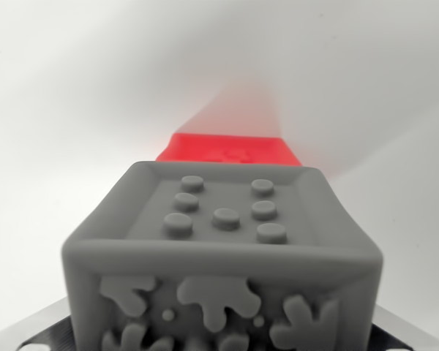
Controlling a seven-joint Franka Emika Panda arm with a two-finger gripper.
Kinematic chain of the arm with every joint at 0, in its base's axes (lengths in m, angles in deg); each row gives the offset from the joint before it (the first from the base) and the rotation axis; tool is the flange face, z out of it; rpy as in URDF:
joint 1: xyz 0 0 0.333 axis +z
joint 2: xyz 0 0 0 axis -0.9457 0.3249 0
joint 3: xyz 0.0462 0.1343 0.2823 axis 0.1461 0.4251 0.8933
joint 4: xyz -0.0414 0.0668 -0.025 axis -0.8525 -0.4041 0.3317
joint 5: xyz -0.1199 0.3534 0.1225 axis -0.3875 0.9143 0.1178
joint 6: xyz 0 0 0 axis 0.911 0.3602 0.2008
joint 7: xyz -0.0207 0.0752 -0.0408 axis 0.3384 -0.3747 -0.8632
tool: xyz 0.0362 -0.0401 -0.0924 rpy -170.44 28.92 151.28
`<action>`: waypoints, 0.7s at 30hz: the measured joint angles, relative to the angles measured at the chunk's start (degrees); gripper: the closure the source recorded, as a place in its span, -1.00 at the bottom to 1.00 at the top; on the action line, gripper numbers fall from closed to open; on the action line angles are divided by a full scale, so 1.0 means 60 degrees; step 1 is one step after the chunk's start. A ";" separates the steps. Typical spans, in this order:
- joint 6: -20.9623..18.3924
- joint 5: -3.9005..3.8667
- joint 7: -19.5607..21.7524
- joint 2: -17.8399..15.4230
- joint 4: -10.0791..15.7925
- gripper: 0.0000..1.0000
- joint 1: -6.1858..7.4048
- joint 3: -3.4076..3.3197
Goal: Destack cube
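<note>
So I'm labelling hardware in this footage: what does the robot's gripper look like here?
Little of it shows. Only the gripper edges appear at the bottom corners: dark, flat parts with a pale edge, blurred. The grey cube hides the rest. No cables or markings are visible.

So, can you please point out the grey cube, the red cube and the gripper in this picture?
grey cube (223, 212): wrist view, on its studded top face.
red cube (230, 149): wrist view, on its visible top.
gripper: only dark finger parts at the bottom corners, state unclear.
</note>
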 joint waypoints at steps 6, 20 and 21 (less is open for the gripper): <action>-0.0199 0.0000 0.0000 -0.0232 0.0024 1.00 0.0000 0.0000; -0.0736 0.0000 0.0000 -0.0798 0.0045 1.00 0.0000 0.0003; -0.0786 0.0000 0.0000 -0.0849 0.0046 1.00 0.0000 0.0003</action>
